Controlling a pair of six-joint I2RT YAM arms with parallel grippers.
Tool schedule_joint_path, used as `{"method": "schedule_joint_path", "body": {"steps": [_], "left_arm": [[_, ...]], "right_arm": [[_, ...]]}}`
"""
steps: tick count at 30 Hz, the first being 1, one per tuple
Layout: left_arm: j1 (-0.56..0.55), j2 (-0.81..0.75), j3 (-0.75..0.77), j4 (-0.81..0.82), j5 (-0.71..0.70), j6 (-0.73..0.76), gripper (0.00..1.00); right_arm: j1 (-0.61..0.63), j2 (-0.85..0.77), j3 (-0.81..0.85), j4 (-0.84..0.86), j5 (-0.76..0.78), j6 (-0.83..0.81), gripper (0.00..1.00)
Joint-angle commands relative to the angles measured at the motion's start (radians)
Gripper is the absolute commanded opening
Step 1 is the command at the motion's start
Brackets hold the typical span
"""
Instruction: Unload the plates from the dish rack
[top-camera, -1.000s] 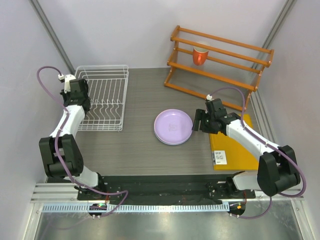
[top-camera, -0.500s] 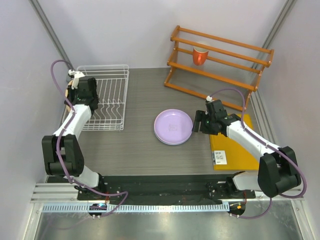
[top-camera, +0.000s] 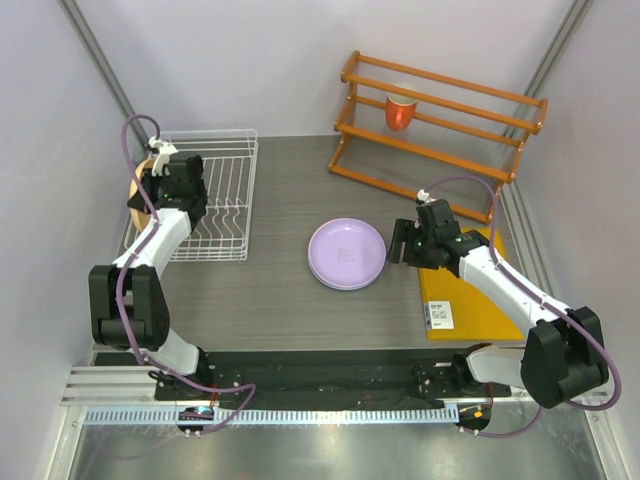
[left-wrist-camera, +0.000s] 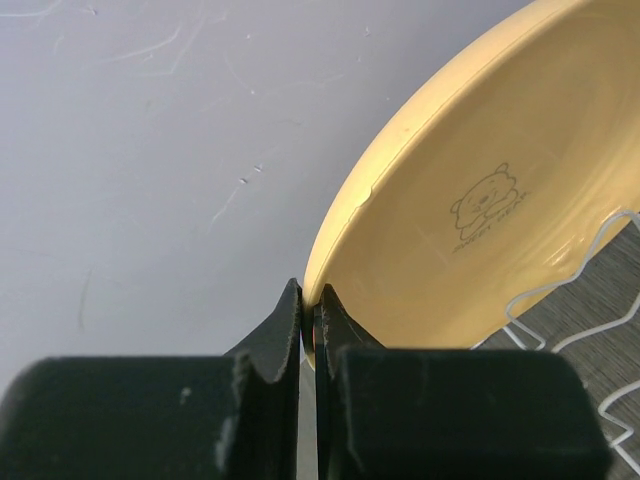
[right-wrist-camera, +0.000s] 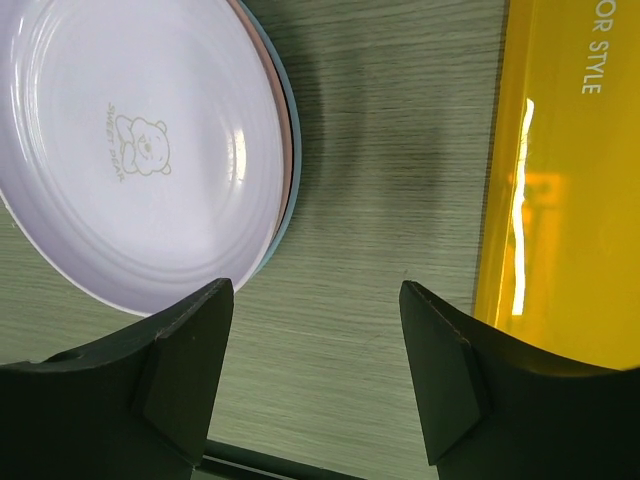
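My left gripper (top-camera: 152, 192) is shut on the rim of the orange-yellow plate (top-camera: 137, 190) at the left edge of the white wire dish rack (top-camera: 212, 195). In the left wrist view the fingertips (left-wrist-camera: 292, 312) pinch the rim of the plate (left-wrist-camera: 480, 200), which stands on edge over the rack wires (left-wrist-camera: 560, 300). The lilac plate (top-camera: 347, 253) lies on the table on top of a stack. The right wrist view shows this lilac plate (right-wrist-camera: 140, 150) with a pink rim and a light blue rim (right-wrist-camera: 293, 150) under it. My right gripper (top-camera: 404, 246) is open and empty just right of the stack, over the bare table (right-wrist-camera: 312, 300).
An orange wooden slatted shelf (top-camera: 440, 125) with an orange-red cup (top-camera: 400, 112) stands at the back right. A flat yellow book (top-camera: 462, 290) lies under the right arm, and shows in the right wrist view (right-wrist-camera: 570, 180). A wall runs close to the rack's left side.
My left gripper has risen slightly with the orange-yellow plate, which now shows at the rack's left edge. The right gripper has stayed beside the stack.
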Motion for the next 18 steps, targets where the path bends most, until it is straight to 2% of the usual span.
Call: {"method": "schedule_joint_path", "body": {"steps": [1, 13, 16, 18], "left_arm": [[-0.01, -0.044, 0.011, 0.07, -0.082, 0.024, 0.0], [-0.065, -0.184, 0.097, 0.018, -0.091, 0.073, 0.0], [-0.108, -0.236, 0.126, -0.033, -0.073, 0.051, 0.0], [-0.14, -0.281, 0.163, -0.199, -0.004, -0.029, 0.0]], "right_arm": [[-0.004, -0.06, 0.012, -0.01, 0.011, -0.012, 0.73], [-0.004, -0.141, 0.024, -0.063, 0.019, -0.002, 0.73], [-0.004, -0.16, 0.041, -0.078, 0.012, -0.003, 0.73], [-0.004, -0.168, 0.058, -0.092, 0.021, -0.008, 0.73]]}}
